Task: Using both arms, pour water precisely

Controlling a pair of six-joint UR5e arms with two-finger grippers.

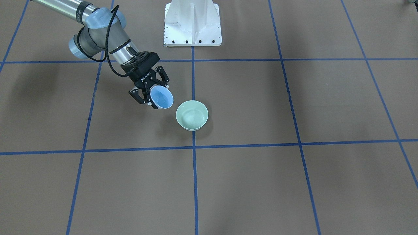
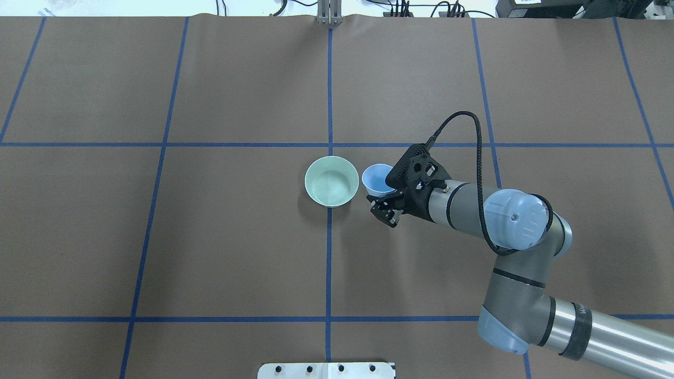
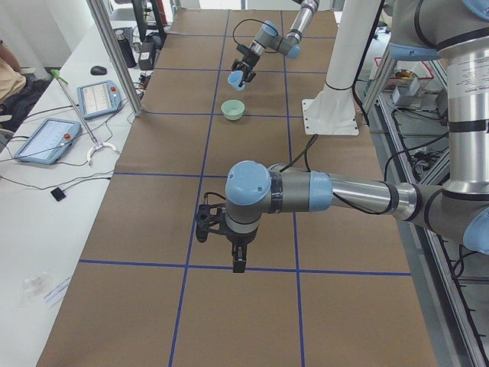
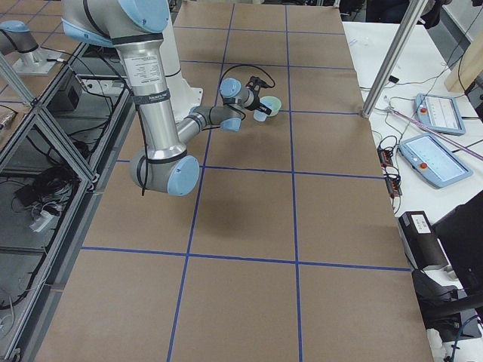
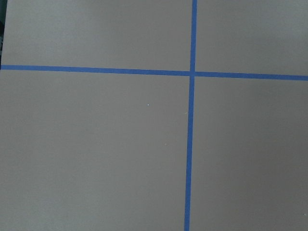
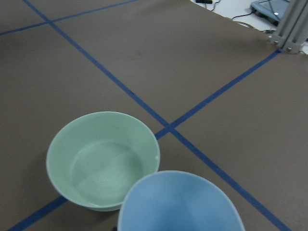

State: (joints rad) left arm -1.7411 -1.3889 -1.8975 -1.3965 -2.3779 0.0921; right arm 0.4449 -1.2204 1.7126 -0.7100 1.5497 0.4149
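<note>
My right gripper [image 1: 153, 95] is shut on a light blue cup [image 1: 162, 97] and holds it tilted, mouth toward a pale green bowl [image 1: 192, 115], just beside the bowl's rim. In the overhead view the cup [image 2: 377, 179] is right of the bowl [image 2: 331, 181]. The right wrist view shows the cup's rim [image 6: 180, 204] close above the bowl [image 6: 103, 159], which looks empty. My left gripper [image 3: 208, 225] shows only in the exterior left view, high over bare table far from the bowl; I cannot tell if it is open.
The brown table [image 2: 210, 237] carries a grid of blue tape lines. The white bolted pedestal [image 1: 192, 24] stands behind the bowl. A side bench with tablets [image 3: 46, 138] and a metal post [image 3: 114, 53] runs along the far edge.
</note>
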